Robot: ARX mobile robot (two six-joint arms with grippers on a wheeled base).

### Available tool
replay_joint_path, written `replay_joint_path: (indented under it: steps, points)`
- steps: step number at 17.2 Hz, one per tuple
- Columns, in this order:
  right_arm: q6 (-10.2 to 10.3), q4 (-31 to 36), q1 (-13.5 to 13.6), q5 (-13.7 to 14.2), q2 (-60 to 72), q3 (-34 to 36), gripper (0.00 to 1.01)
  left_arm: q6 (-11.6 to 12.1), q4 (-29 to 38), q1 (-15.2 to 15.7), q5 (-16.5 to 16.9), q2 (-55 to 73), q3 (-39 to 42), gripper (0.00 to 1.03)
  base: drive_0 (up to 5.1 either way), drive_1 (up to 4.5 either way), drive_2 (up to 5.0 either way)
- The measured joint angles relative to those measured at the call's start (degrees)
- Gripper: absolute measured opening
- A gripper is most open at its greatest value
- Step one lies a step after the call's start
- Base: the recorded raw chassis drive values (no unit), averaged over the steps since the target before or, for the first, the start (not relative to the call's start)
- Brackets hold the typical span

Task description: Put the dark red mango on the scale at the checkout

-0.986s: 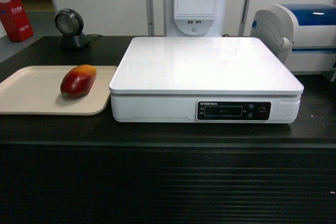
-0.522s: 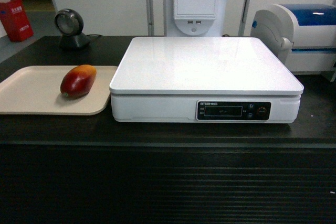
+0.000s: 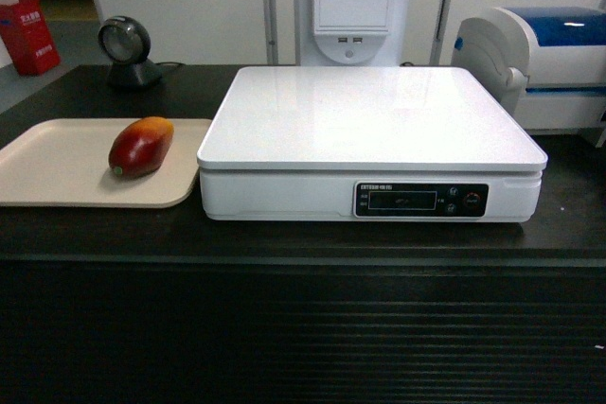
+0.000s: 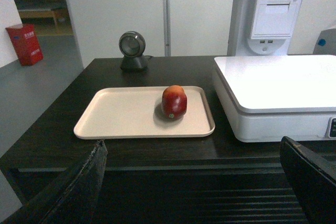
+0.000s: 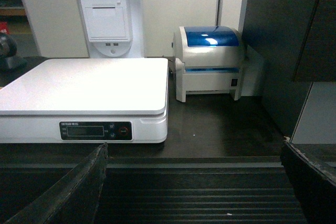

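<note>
Glossy dark red oval mango (image 3: 141, 147) unmoved on beige tray (image 3: 57, 172), left of flat white scale (image 3: 371, 115) | both arms' fingers apart, well back | reach not begun.

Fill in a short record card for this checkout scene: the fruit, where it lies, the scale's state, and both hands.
fruit: dark red mango
fruit location: on the beige tray, left of the scale
scale platform: bare
surface: black checkout
left hand: open, short of the counter, holding nothing
right hand: open, holding nothing
task step: mango not yet picked up
</note>
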State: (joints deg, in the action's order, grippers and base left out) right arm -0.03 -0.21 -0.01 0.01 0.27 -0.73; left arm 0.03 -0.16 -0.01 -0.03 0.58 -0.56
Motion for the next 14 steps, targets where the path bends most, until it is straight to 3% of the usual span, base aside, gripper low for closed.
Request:
replay_joint_path:
  steps: [5, 6, 7, 8, 10, 12, 14]
  points:
    - [0.0, 0.0, 0.0, 0.0, 0.0, 0.0, 0.98, 0.0, -0.2, 0.0, -0.2, 0.0, 0.0, 0.98, 0.0, 0.0, 0.0]
    - [0.0, 0.0, 0.0, 0.0, 0.0, 0.0, 0.98, -1.2, -6.5, -2.5, -6.7, 2.2, -2.0, 0.98, 0.0, 0.0, 0.0]
    - [0.0, 0.0, 0.0, 0.0, 0.0, 0.0, 0.98, -1.7, -7.0, -3.8, -11.9, 7.3, -3.5, 0.98, 0.0, 0.0, 0.0]
    - [0.0, 0.0, 0.0, -0.1, 0.0, 0.0, 0.98, -1.6, -4.3, -2.4, -13.7, 12.0, -4.5, 0.98, 0.0, 0.0, 0.0]
    - [0.0, -0.1, 0.0, 0.0, 0.0, 0.0, 0.98, -1.4, 4.8, 4.9, -10.1, 21.0, -5.6, 0.98, 0.0, 0.0, 0.0]
    - [0.0, 0.0, 0.0, 0.0, 0.0, 0.0, 0.98, -1.1, 18.6, 12.3, -0.3, 34.9, -8.6, 0.98, 0.0, 0.0, 0.0]
    - [0.0, 0.0, 0.0, 0.0, 0.0, 0.0, 0.98, -0.9, 23.7, 14.2, 2.6, 40.8, -9.9, 0.98, 0.0, 0.0, 0.0]
